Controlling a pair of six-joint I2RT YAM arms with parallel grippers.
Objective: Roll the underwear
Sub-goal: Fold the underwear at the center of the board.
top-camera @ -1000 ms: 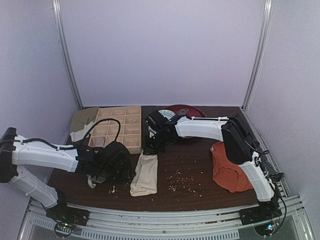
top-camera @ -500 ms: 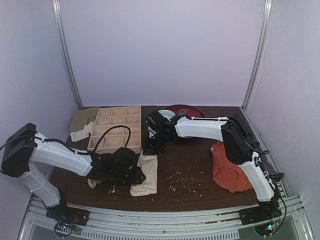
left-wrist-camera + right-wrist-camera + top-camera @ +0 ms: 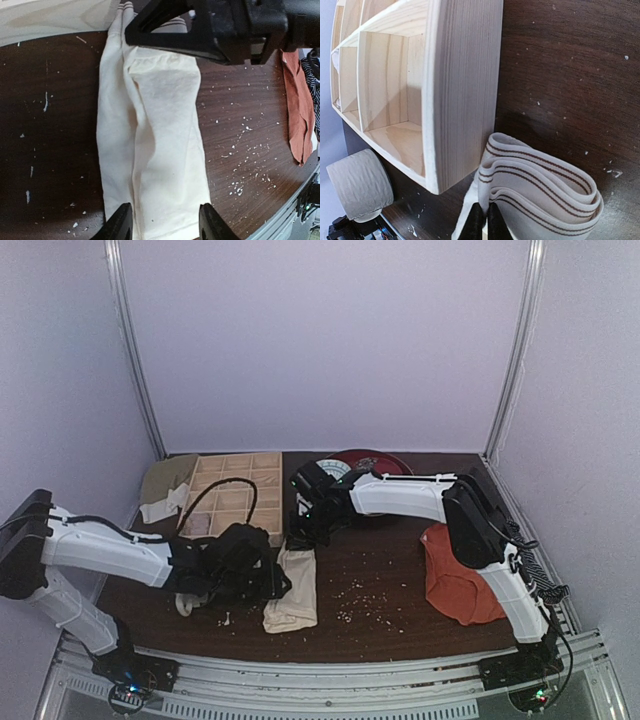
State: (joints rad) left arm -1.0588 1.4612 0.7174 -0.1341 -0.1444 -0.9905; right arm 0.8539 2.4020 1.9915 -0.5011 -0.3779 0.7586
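Cream, soft-fabric underwear, folded lengthwise into a long narrow strip, lying flat on the dark wooden table near its front middle, with its brown-striped elastic waistband at the far end and the leg hems toward the arms. The right gripper is pressed together on the waistband, pinching its layered folds just beside the corner of the pale wooden compartment tray. The left gripper is spread wide, its two fingers straddling the near end of the strip; whether they touch the cloth cannot be told. An orange-red garment lies well apart to the right, with pale crumbs scattered between. The step in hand appears to be starting the roll at the hem end. It would go best if both left fingers met the cloth squarely across its full width, so the first turn is even. The right pinch should hold the strip taut and straight. The looser left-hand fold may otherwise splay and cone the roll.
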